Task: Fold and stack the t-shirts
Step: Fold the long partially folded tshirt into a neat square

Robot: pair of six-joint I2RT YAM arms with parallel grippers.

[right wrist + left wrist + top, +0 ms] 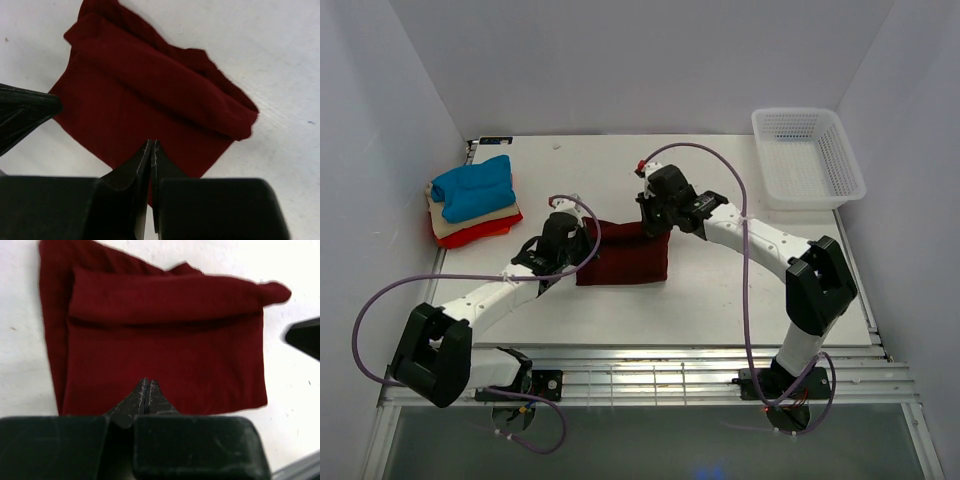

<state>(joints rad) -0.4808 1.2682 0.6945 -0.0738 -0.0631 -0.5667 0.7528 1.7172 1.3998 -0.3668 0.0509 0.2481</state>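
maroon t-shirt point(623, 254) sits folded centre of the worktop point(720, 300), left claw point(146, 385) and right claw point(151, 146) both pinched closed on nothing over it, so I'd open them, grab every layer at opposite edges and carry it flat to the stack point(475, 200) at 10 o'clock.

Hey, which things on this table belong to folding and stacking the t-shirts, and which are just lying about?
Job: maroon t-shirt, folded, centre; blue t-shirt, beige t-shirt, red-orange t-shirt, stacked at the left.
Lying about: white mesh basket, far right corner.
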